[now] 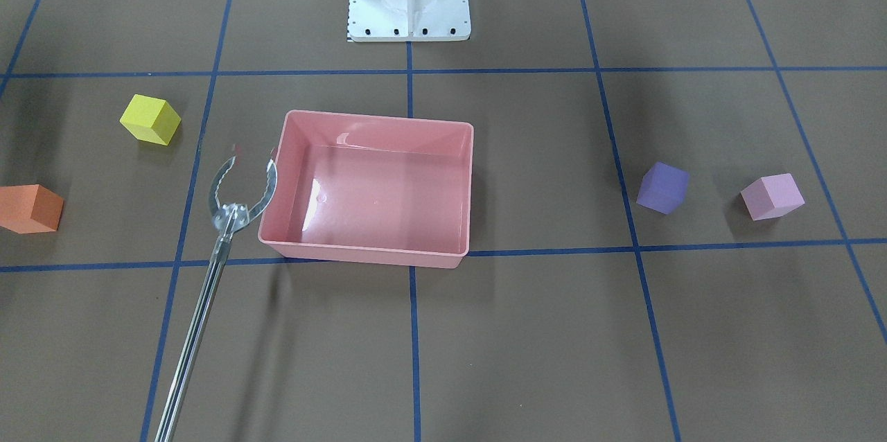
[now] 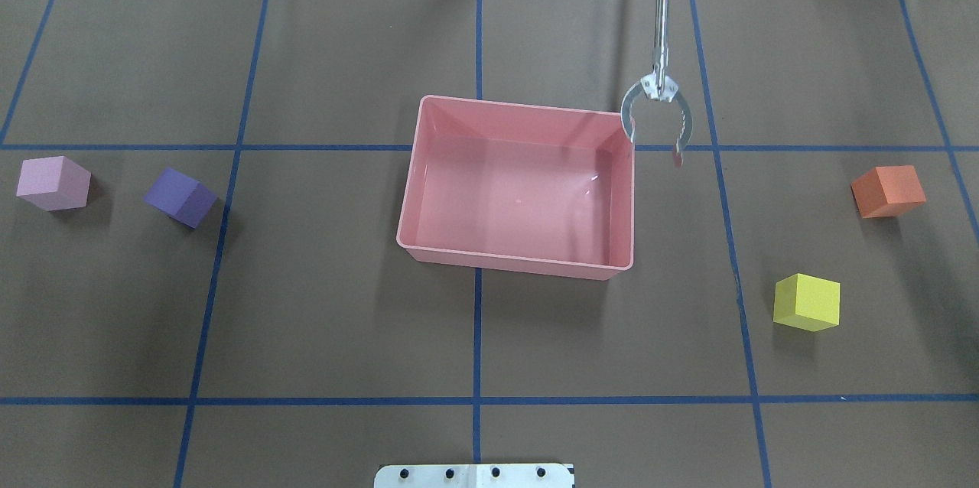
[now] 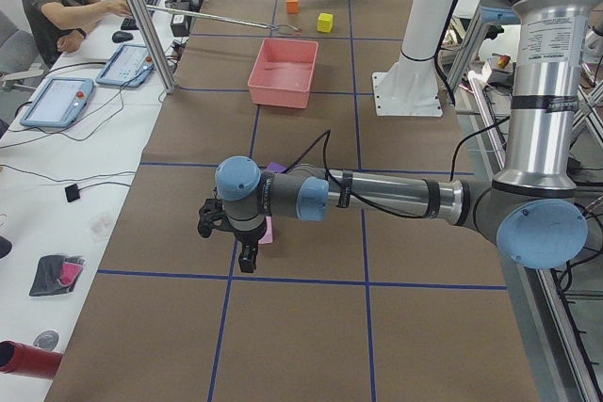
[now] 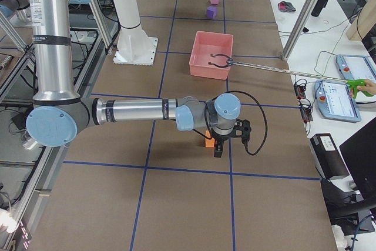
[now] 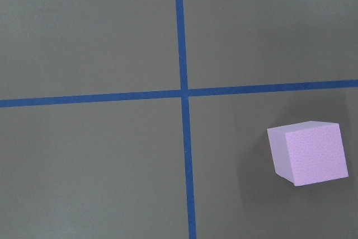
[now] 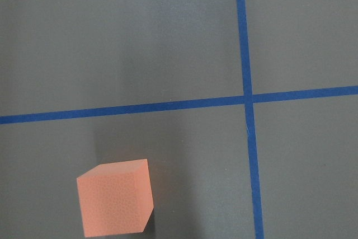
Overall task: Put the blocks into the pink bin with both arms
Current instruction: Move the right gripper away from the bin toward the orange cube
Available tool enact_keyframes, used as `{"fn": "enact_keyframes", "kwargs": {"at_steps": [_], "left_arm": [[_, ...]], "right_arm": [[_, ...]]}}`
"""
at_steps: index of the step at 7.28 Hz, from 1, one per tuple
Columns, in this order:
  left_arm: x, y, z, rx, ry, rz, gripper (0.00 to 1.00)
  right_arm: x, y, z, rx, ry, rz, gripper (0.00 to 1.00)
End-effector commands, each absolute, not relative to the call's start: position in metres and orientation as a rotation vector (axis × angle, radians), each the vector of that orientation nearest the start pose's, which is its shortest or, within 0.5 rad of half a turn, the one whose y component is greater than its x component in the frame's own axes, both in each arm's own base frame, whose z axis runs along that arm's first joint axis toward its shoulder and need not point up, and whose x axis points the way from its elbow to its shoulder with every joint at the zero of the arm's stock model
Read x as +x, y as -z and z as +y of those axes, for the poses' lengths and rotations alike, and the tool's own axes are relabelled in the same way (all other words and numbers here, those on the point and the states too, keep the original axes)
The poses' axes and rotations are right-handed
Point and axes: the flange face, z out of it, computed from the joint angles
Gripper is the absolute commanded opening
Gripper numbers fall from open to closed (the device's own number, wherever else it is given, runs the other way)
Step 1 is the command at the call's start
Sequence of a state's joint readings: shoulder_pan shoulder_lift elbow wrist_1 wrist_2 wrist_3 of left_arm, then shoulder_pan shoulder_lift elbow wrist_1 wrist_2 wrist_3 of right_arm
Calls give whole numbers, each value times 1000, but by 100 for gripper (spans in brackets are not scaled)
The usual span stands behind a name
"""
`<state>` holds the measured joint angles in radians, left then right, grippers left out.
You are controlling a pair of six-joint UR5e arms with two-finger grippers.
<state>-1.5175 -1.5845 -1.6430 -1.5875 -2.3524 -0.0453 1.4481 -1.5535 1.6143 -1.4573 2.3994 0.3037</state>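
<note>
Bin: shallow salmon-pink glossy plastic tray [image 2: 516,265], mid-table.
Left side: light pink foam cube [image 2: 52,182] and purple foam cube [image 2: 180,197], on the table, well apart from the tray.
Right side: orange foam cube [image 2: 887,191] and yellow foam cube [image 2: 806,302], likewise.
Left gripper [image 3: 243,249]: above the light pink foam cube; cannot tell if its fingers are apart.
Right gripper [image 4: 218,148]: above the orange foam cube; likewise unclear.
Tool: thin silver reacher-grabber [image 2: 656,102], claws apart, at the tray's corner.

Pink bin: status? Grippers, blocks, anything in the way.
Left gripper near pink block, right gripper near orange block; open or shut, cannot tell. Pink bin empty; yellow block, purple block also on table. Reacher-grabber claw at bin's rim.
</note>
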Motion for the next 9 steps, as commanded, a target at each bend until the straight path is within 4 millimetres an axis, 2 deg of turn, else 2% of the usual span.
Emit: {"fn": "enact_keyframes", "kwargs": {"at_steps": [1, 4, 5, 9], "left_arm": [[-36, -614, -506, 57, -47, 790, 100], [-32, -614, -505, 54, -54, 789, 99], [-31, -612, -505, 59, -60, 791, 99], [-31, -612, -505, 54, -50, 792, 100]], "right_arm": [[-8, -609, -515, -11, -86, -841, 100], [-8, -606, -512, 0, -81, -843, 100], [-11, -612, -506, 24, -67, -839, 100], [-38, -618, -491, 61, 15, -851, 100]]}}
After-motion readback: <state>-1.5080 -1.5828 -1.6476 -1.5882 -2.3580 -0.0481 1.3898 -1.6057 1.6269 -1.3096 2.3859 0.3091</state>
